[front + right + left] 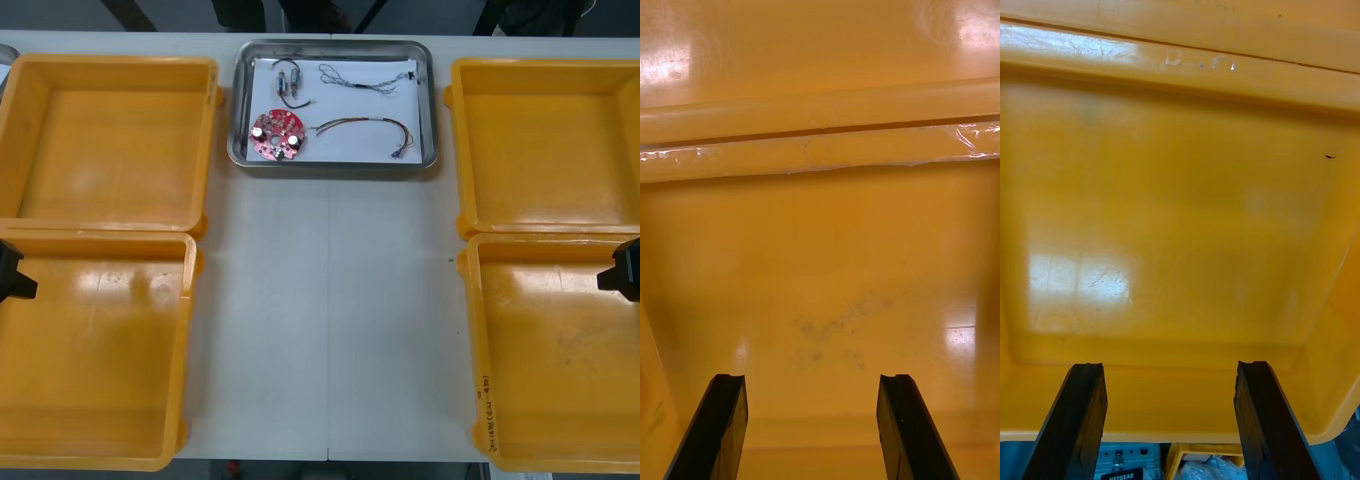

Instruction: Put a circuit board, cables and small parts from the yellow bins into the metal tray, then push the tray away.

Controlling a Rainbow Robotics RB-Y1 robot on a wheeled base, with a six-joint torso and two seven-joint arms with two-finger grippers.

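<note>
The metal tray (432, 100) stands at the table's far middle, white inside. In it lie a round red circuit board (276, 135), a red and yellow cable (365, 128), a twisted blue and white cable (365, 80) and small metal parts (290, 82). My left gripper (1169, 420) hangs open over the bare floor of the near left yellow bin (1180, 225). My right gripper (816, 427) is open above the bare near right yellow bin (827, 285). In the front view the left gripper (12, 272) and right gripper (625, 270) peek in at the side edges.
Two yellow bins stand at each side: far left (110, 140), near left (95, 350), far right (545, 145), near right (560, 350). A strip of bare table (330, 320) runs between them up to the tray.
</note>
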